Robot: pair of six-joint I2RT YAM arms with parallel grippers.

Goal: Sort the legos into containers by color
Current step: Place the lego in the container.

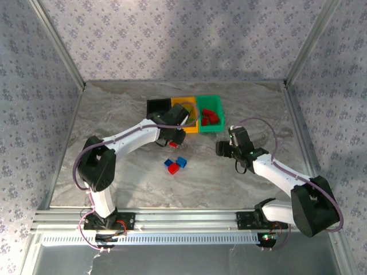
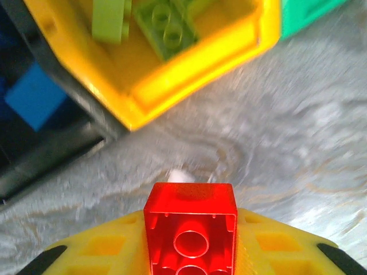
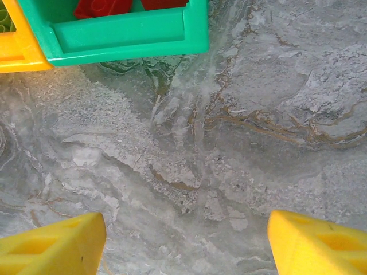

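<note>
Left claw (image 2: 190, 259): clamped on a red lego brick (image 2: 190, 228); we see it hanging just short of the yellow bin's near wall, above the marble.
Right claw (image 3: 184, 247): fingers apart with nothing between them; we see it over bare table on the near side of the green bin.
Table (image 1: 114, 117): grey marble top that carries everything.
Row of containers: black bin (image 1: 150, 106), yellow bin (image 2: 189, 77) and green bin (image 1: 210, 98), joined left to right at the far middle.
Green bin contents: red bricks (image 1: 209, 117), so we judge this the target for the held piece.
Yellow bin contents: yellow-green bricks (image 2: 165, 27).
Black bin contents: a blue brick (image 2: 34, 103).
Loose legos (image 1: 175, 165): two blue and one red, close together on the table, nearer the bases than the left claw.
Held brick's lie: hollow underside faces the wrist camera; we cannot tell its long axis for certain.
Relation that counts: the green bin lies right of and beyond the left claw, past the yellow bin's corner, so we expect a short carry rightward and forward.
Nearer arm: the right claw sits closer to the green bin, but the left one has the brick.
</note>
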